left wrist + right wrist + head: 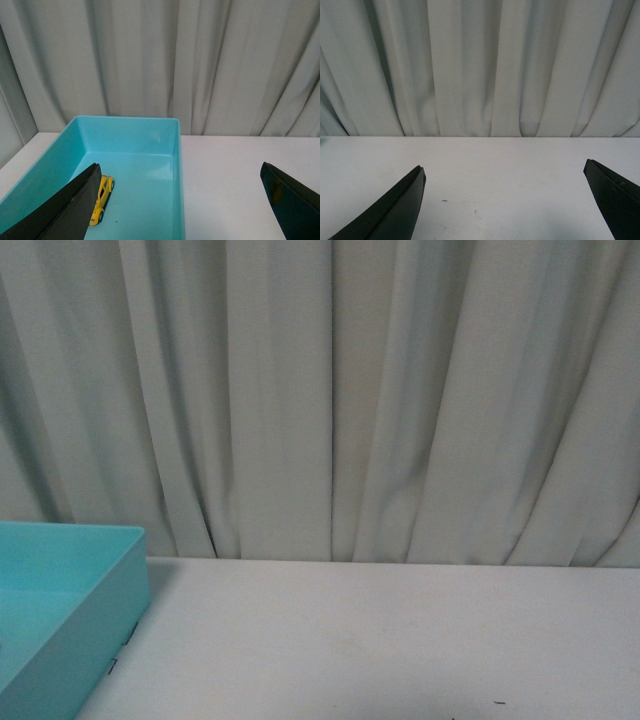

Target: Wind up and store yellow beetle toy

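Inside teal bin: yellow beetle toy

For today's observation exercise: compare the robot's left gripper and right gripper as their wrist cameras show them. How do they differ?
The left gripper hangs over the teal bin, where the yellow beetle toy lies; the right gripper hangs over the bare white table. One left finger partly hides the toy; the right fingers hide nothing. Both are open, empty, dark-fingered.

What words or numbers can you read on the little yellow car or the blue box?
None can be read.
The yellow beetle toy lies inside the turquoise box, too small and half hidden to show any writing.
The box walls look plain.
The white table has only tiny dark specks, no letters.
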{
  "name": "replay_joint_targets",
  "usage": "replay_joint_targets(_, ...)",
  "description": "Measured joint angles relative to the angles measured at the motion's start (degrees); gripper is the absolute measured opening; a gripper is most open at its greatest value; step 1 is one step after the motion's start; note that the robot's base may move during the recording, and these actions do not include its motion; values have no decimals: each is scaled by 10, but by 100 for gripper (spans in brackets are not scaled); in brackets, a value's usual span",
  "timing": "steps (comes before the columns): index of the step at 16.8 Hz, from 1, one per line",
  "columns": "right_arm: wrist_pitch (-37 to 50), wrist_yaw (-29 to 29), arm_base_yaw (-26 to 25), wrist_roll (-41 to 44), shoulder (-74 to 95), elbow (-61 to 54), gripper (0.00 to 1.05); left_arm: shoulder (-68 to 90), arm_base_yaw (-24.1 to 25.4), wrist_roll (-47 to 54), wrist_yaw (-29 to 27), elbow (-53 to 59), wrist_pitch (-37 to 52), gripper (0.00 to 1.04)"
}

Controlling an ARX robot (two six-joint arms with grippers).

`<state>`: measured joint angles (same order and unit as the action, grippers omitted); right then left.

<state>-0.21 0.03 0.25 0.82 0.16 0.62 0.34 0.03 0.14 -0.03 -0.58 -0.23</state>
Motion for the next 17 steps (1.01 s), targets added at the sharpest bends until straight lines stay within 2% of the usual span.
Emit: replay_joint_targets(17,0,0,0,0,0,0,98,0,0,0,0,0,0,98)
